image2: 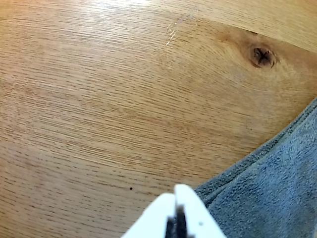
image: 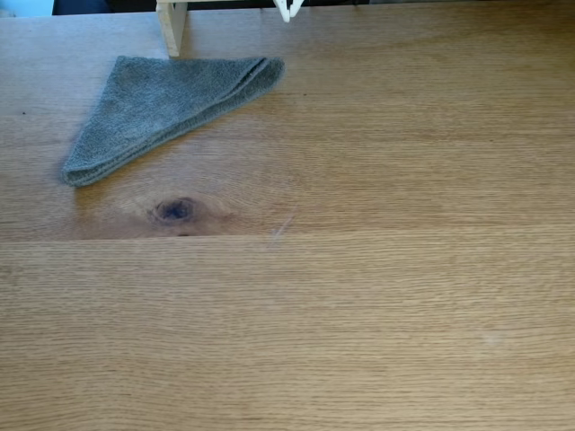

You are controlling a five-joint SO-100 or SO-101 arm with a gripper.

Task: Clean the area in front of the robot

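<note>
The light-brown oak tabletop [image: 377, 305] spreads across the fixed view, with a dark oval knot [image: 175, 210] left of centre. A grey terry cloth [image: 162, 103], folded into a triangle, lies flat at the back left. At the top edge a white pointed tip of the robot's gripper [image: 289, 9] pokes in, right of the cloth's far corner. In the wrist view the gripper [image2: 177, 198] points down at the wood [image2: 99, 109], its two white fingers pressed together with nothing between them, just beside the cloth's folded edge [image2: 267, 188]. The knot [image2: 261, 55] is visible at the upper right.
A pale wooden block [image: 171, 25] stands upright at the back edge, just behind the cloth. A faint light scratch [image: 283, 224] marks the wood right of the knot, also seen in the wrist view as a scratch [image2: 174, 29].
</note>
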